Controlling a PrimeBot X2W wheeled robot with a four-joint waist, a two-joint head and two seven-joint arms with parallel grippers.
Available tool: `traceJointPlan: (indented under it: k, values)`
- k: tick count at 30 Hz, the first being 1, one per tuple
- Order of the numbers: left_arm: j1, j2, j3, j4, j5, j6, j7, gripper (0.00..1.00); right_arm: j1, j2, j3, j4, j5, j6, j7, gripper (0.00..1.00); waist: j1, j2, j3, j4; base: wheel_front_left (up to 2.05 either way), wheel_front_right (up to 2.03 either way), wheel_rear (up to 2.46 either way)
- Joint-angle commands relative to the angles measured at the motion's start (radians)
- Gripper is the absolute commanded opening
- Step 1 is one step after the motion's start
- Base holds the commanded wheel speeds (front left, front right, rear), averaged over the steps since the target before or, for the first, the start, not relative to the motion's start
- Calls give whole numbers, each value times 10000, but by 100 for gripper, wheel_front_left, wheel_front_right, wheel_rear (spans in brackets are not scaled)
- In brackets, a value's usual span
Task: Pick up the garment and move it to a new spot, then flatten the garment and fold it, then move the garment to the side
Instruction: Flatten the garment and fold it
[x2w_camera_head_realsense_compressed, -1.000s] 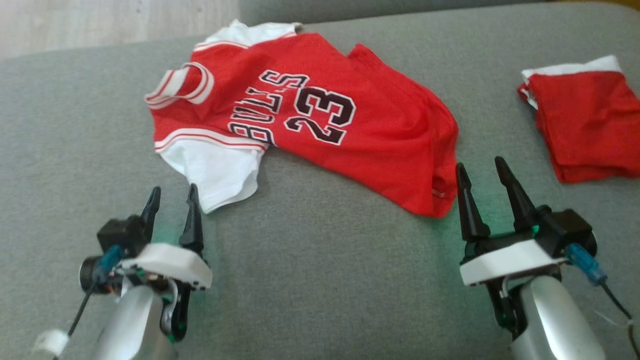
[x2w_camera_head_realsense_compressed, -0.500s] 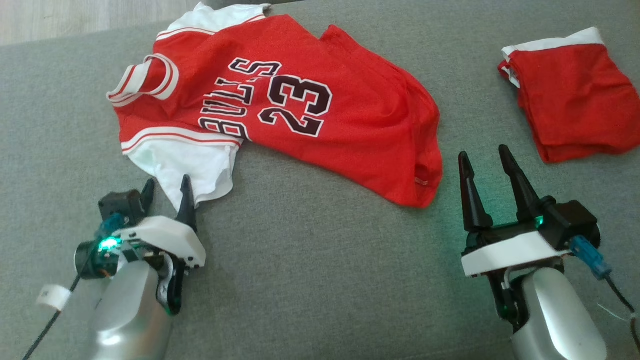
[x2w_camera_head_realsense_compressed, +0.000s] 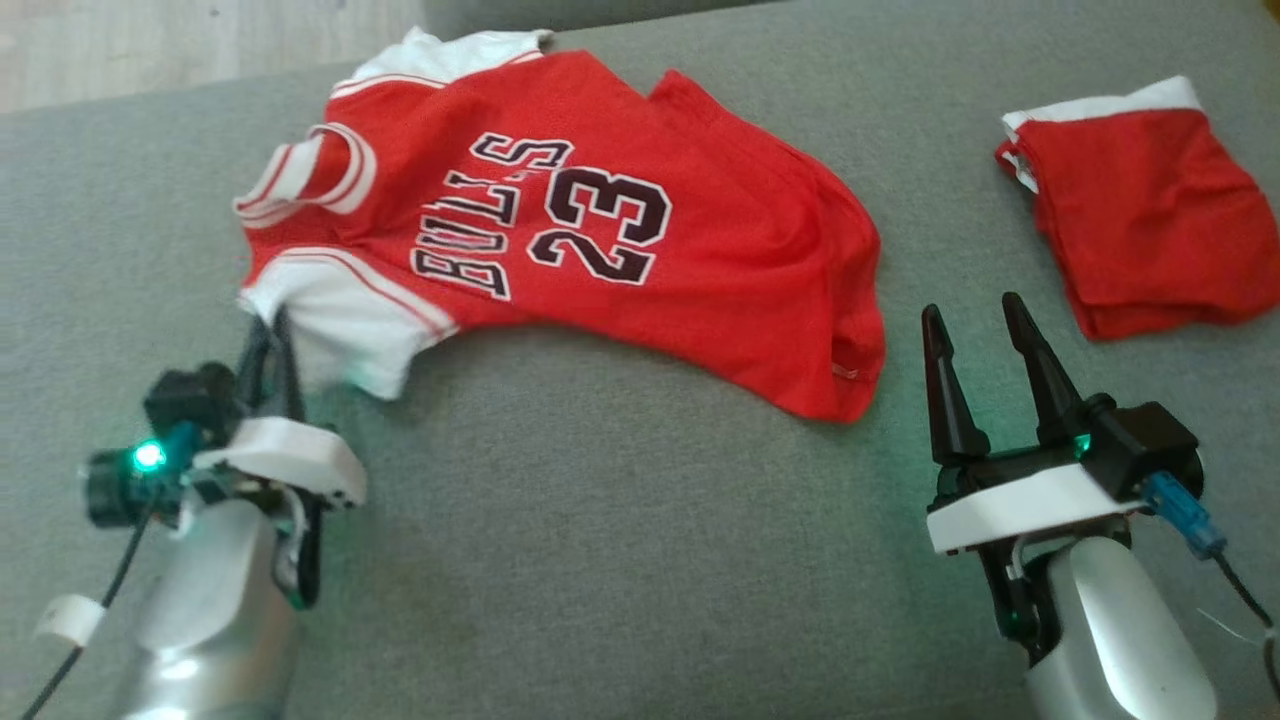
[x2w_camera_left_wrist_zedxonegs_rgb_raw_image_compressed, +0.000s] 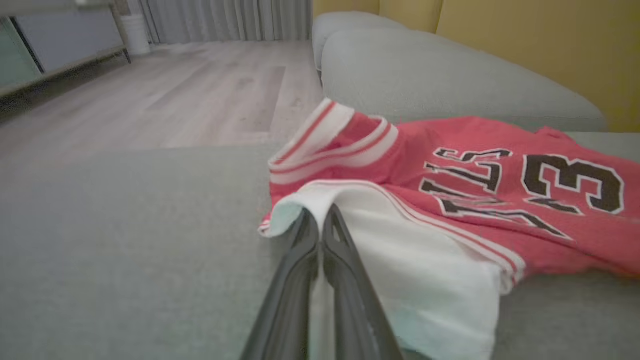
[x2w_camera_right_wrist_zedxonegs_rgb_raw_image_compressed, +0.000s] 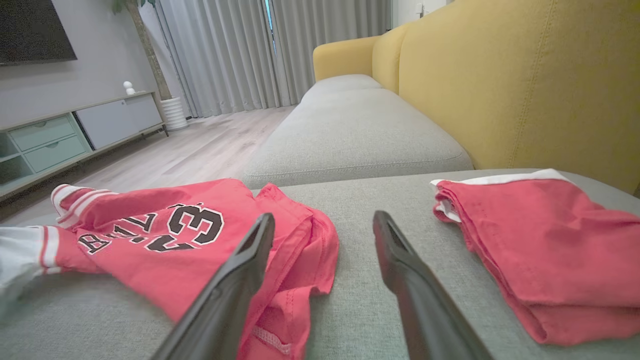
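I have my left gripper (x2w_camera_head_realsense_compressed: 268, 335) pinched shut on the white sleeve (x2w_camera_head_realsense_compressed: 350, 330) of the red Bulls jersey (x2w_camera_head_realsense_compressed: 720, 270), which lies on the grey sofa cushion (x2w_camera_head_realsense_compressed: 620, 540); my right gripper (x2w_camera_head_realsense_compressed: 975, 312) stands open beside its hem.

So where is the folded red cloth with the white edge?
The folded red cloth lies at the head view's right, on the grey sofa cushion, just beyond the right gripper.
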Motion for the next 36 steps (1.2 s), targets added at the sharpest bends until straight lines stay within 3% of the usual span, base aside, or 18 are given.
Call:
traceJointPlan:
  k: [1,6,9,10,11,15,23,36]
  values:
    - [-172,485,339,-458,173,195,-155,0,-236,-20,161,-249,85,35,-109,100,-1,0,-98,119,0,0,0]
    - [153,1032,9,-1160,878,613,-191,0,-180,-20,214,-176,128,35,-109,100,-1,0,-266,319,0,0,0]
    - [484,1137,-725,-1303,1375,412,538,0,-185,-20,260,-151,173,35,-109,100,-1,0,-311,402,0,0,0]
    - [584,1137,-940,-1186,1468,302,938,44,-185,-20,288,-137,182,35,-109,100,-1,0,-317,413,0,0,0]
    - [644,1156,-1104,-1097,1571,270,1245,100,-188,-20,317,-123,189,35,-109,100,-1,0,-321,417,0,0,0]
    - [795,1126,-1178,-1089,1629,550,1547,100,-225,-20,368,-95,216,35,-109,100,-1,0,-336,406,0,0,0]
    - [1150,1005,-300,-2008,886,1089,188,100,-157,-20,281,-105,209,35,-109,100,-1,0,-416,473,0,0,0]
    - [2054,743,351,-3369,91,933,-268,100,-49,-20,347,-65,168,35,-109,100,-1,0,-637,595,0,0,0]
